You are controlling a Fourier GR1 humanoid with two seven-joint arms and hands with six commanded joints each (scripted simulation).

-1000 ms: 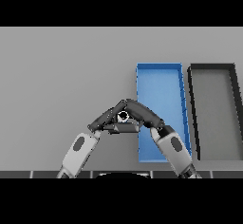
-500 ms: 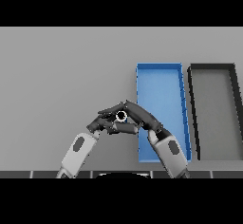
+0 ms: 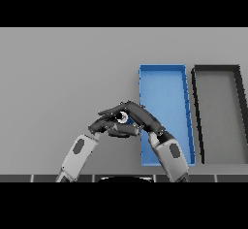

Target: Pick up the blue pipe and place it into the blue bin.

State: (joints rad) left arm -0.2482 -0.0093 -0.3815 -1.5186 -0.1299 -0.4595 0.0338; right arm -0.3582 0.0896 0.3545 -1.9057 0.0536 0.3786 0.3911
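Note:
Only the pale ring end of the blue pipe point(image 3: 124, 118) shows, with a hint of blue beside it, just left of the blue bin point(image 3: 164, 80). My right hand point(image 3: 138, 116) reaches in from the lower right. Its fingers arch over the pipe toward the left, its thumb sits below, and it is shut on the pipe. My left hand point(image 3: 100, 125) comes from the lower left and lies close under and beside the right hand, fingers relaxed. Most of the pipe's body is hidden by the hands.
A dark grey bin point(image 3: 216, 72) stands right of the blue bin, both long and narrow, running away from me. My right forearm point(image 3: 169, 155) overlaps the blue bin's near edge. Bare grey table point(image 3: 63, 73) spreads to the left and back.
The right hand has slid leftward over the left hand, its fingers now lying across the pipe. The meeting point of the hands has shifted slightly left.

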